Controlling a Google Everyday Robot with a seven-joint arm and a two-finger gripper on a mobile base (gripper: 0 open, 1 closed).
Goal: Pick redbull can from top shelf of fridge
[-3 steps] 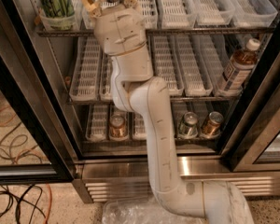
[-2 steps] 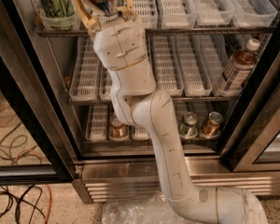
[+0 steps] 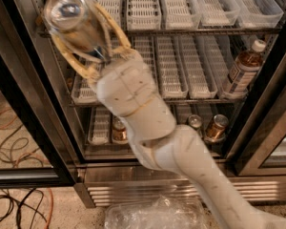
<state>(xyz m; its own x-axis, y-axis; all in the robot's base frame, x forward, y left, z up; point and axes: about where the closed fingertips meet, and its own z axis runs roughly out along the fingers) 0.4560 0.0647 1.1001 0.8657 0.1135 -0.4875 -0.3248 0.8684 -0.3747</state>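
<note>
Tool (image 3: 77,24) holding redbull can (image 3: 68,12), now outside top shelf (image 3: 190,30)

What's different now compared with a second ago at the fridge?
The end effector has pulled back from the top shelf toward the camera, still closed on the redbull can, whose silver end now faces the camera. The bottle on the middle rack and the bottom cans stayed put.

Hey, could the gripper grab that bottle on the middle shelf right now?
Probably not. The gripper is at the top left, shut on the can. The bottle stands far right by the door frame, with nothing in front of it.
</note>
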